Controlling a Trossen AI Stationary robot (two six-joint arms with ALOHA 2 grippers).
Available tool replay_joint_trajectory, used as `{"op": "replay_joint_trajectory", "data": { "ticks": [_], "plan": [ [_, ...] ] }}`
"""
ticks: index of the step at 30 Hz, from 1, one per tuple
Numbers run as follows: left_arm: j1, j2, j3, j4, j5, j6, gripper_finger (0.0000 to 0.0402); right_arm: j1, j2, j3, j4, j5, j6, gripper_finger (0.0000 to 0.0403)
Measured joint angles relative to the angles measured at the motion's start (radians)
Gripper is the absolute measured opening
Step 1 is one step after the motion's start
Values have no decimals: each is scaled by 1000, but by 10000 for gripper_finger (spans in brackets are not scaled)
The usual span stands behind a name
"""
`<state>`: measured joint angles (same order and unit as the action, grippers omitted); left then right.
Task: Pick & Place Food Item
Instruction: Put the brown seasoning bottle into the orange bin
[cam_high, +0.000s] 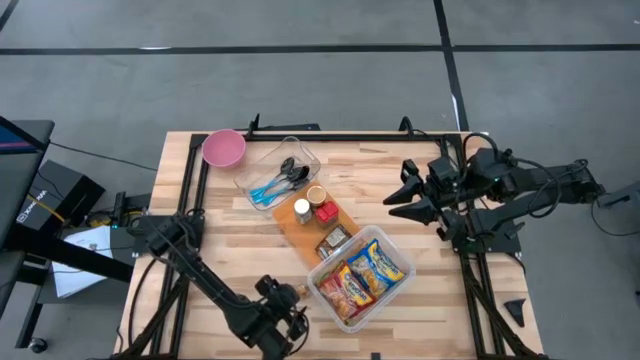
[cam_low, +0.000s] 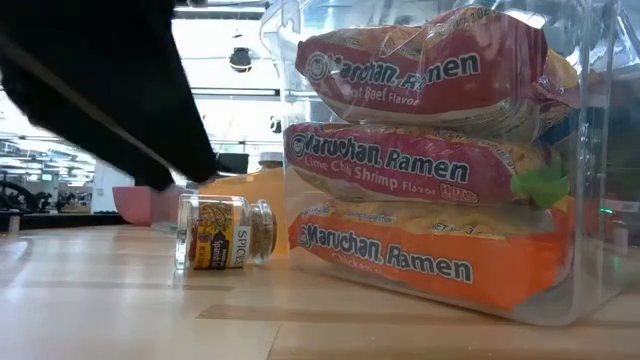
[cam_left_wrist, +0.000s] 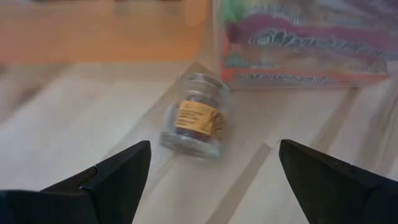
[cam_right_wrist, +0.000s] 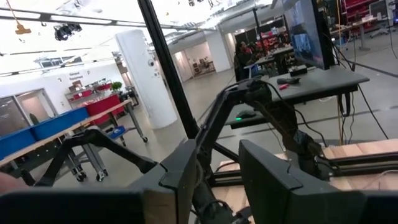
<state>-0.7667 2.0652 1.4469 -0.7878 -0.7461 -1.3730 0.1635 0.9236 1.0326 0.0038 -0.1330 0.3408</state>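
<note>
- Presently the left gripper (cam_left_wrist: 211, 165) hovered with fingers spread wide over the spice jar (cam_left_wrist: 194, 121), which lay on its side on the table (cam_high: 420, 305), just beside the clear ramen bin (cam_high: 362, 270).
- Best approach, judged: descend straight, straddle the jar across its round body, close gently so it cannot roll.
- Right gripper (cam_right_wrist: 214, 180) waited raised at the table's right, fingers partly closed, holding nothing.

Even overhead light leaves only soft shadows on the desk (cam_high: 400, 190), while the left wrist view blurs the spice jar (cam_left_wrist: 194, 121) and bright ceiling lights wash out the room in the right wrist view.
</note>
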Motion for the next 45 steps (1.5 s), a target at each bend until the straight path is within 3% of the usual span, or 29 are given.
{"op": "replay_joint_trajectory", "data": {
  "ticks": [9, 16, 22, 27, 31, 39, 45],
  "plan": [
    [27, 0, -122, 102, -40, 12, 333, 0, 13, -1, 3, 0, 9, 118],
    [41, 1, -216, 317, -34, 86, 321, 0, 14, -1, 1, 0, 11, 118],
    [63, 1, -232, 317, -41, 86, 268, 0, 14, -1, -24, 0, 11, 118],
    [68, 1, -232, 319, -31, 86, 189, 0, 14, -1, -38, 0, 16, 118],
    [59, -23, -232, 323, 11, 87, 183, -2, 14, -1, -47, 0, 16, 118],
    [25, -230, -246, 284, 13, 87, 183, -2, 14, 0, -93, -16, -11, 118],
    [1, -494, -313, 306, 11, 131, 183, -1, 14, 0, -101, -202, -84, 118]
  ]
}}
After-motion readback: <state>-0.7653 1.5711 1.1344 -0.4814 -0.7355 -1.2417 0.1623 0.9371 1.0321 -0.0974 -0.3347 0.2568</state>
